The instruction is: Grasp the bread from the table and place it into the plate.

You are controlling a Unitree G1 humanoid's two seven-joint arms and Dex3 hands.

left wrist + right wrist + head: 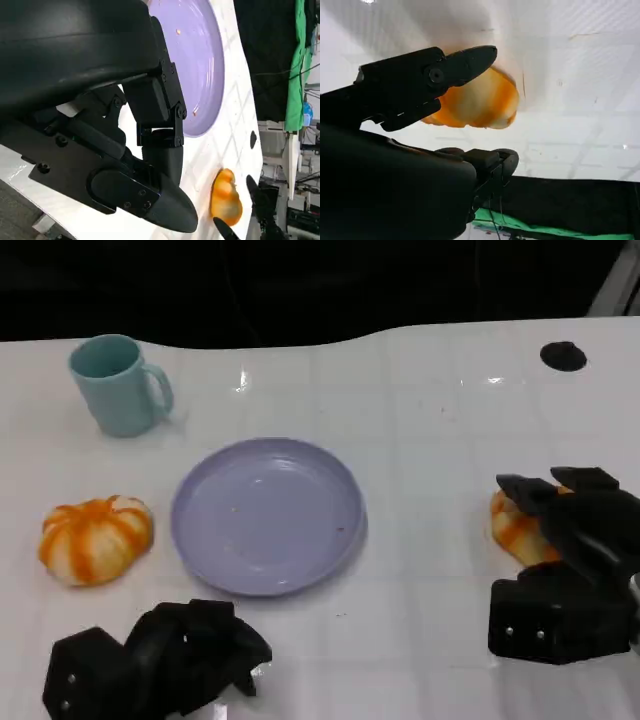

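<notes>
1. So the bread [516, 530] is a glossy, orange-and-cream striped bun, sitting on the white desk [430, 440] well right of the purple plate [267, 515].
2. Right hand [560, 540] has fingers spread around it; can't tell if it's gripping.
3. Left hand [160, 660] is clenched, holding nothing.

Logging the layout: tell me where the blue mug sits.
In the head view the blue mug stands at the table's far left, beyond the orange-striped bread and up-left of the purple plate.

This looks like a robotics lab rather than a home. A bare white table [420, 420] carries a plate [267, 515] set out as a prop, black curtain [300, 285] hangs behind the table, and green cloth [298, 60] with cluttered equipment stands beyond it.
</notes>
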